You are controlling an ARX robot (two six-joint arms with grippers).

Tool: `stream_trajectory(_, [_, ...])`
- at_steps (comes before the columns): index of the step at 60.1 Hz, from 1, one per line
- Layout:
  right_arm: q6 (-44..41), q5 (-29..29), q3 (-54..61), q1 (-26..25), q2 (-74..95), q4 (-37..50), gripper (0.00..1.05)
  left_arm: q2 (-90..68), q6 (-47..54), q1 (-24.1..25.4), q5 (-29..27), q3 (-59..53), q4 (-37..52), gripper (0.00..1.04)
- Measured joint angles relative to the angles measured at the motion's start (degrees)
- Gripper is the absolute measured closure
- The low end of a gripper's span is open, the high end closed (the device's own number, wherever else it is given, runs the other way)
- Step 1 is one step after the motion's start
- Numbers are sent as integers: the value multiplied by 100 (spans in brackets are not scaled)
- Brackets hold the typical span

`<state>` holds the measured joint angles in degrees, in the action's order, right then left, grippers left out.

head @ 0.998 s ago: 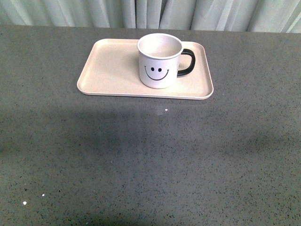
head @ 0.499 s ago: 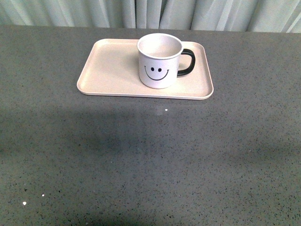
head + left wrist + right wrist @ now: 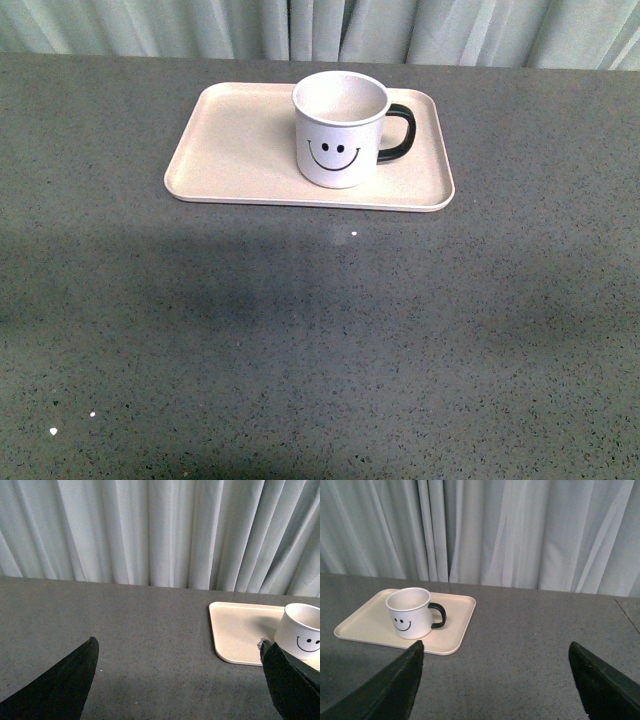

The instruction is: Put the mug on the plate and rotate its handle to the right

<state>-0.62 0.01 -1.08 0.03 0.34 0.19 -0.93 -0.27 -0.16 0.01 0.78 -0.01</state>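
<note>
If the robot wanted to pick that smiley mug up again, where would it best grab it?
Probably across the open rim of the mug from above, jaws closing on its round wall. It stands upright on the plate, nothing crowds it, and the handle juts right, so the right gripper, now open and well clear, could alternatively pinch that loop from the right.

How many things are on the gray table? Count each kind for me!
White smiley-face mug with black loop handle: 1
Pale pink-beige rectangular plate: 1
Total: 2
</note>
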Motion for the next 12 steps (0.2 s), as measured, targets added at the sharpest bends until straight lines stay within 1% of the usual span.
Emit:
stream_trajectory(3, [4,0,0,0,0,0,8,0,0,0,0,0,0,9])
stream_trajectory(6, [4,0,0,0,0,0,10,0,0,2,0,0,0,9])
stream_trajectory(12, [2,0,0,0,0,0,9,0,0,0,0,0,0,9])
